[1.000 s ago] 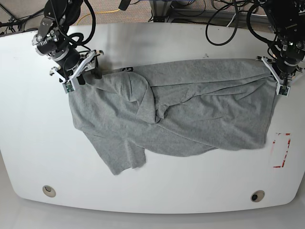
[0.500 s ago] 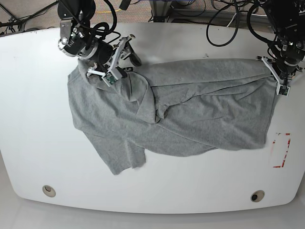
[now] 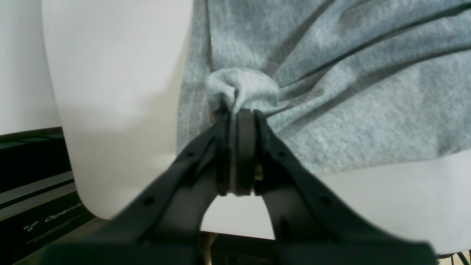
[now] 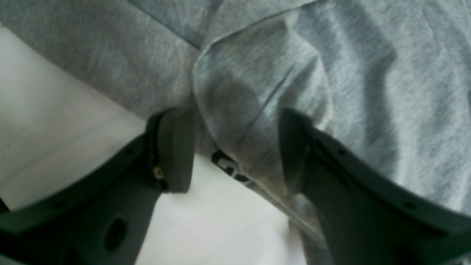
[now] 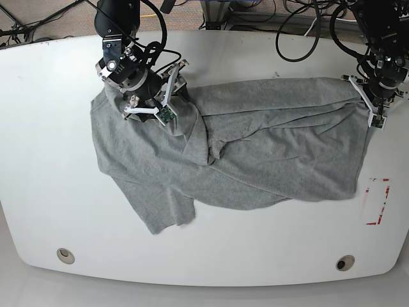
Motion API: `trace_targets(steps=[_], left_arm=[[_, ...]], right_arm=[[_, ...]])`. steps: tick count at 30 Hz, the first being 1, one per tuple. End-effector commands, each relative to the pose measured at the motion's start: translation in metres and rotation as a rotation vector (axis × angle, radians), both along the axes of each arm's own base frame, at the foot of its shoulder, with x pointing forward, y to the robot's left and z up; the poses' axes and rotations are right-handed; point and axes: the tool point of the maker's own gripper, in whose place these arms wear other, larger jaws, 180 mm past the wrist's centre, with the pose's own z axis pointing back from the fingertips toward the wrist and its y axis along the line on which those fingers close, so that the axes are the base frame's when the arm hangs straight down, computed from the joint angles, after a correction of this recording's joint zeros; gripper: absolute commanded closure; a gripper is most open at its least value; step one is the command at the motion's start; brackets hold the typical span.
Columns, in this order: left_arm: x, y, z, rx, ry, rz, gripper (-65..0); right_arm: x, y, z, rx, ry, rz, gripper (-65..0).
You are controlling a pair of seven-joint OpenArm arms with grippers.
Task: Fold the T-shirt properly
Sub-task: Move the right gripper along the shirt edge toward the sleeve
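Observation:
The grey T-shirt (image 5: 255, 153) lies crumpled on the white table (image 5: 51, 160), with folds across its middle. My left gripper (image 5: 369, 102) is at the shirt's far right corner. In the left wrist view it (image 3: 237, 114) is shut on a bunched bit of the shirt's edge (image 3: 243, 86). My right gripper (image 5: 174, 96) hovers over the shirt's upper left part. In the right wrist view it (image 4: 233, 147) is open, with a fold of the shirt (image 4: 257, 95) between its fingers. A bit of black lettering (image 4: 228, 165) shows under that fold.
A red marked rectangle (image 5: 377, 201) is on the table at the right edge. Two round holes (image 5: 66, 256) (image 5: 345, 263) sit near the front edge. Cables (image 5: 300, 32) hang behind the table's back edge.
My right arm has moved right from the shirt's upper left corner to over the folds near the collar; that corner now lies flat. The left arm has not moved.

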Motion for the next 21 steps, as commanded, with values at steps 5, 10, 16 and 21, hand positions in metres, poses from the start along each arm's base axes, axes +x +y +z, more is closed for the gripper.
trace_targets(steps=[5, 10, 16, 21], left_arm=[[0.007, 0.002, 0.009, 0.016, -0.032, -0.009, 0.0], [0.007, 0.002, 0.01, 0.017, -0.035, -0.009, 0.0], [0.007, 0.003, 0.01, 0.017, -0.034, -0.007, 0.0], [0.007, 0.004, 0.01, 0.016, -0.036, -0.002, 0.0]], right_arm=[[0.012, -0.016, -0.002, -0.048, -0.03, 0.005, -34.2], [0.013, -0.023, -0.011, -0.084, -0.021, 0.003, -33.9], [0.01, -0.024, -0.028, -0.078, 0.0, 0.008, -19.0], [0.012, -0.025, -0.034, -0.075, 0.016, 0.003, -15.1]])
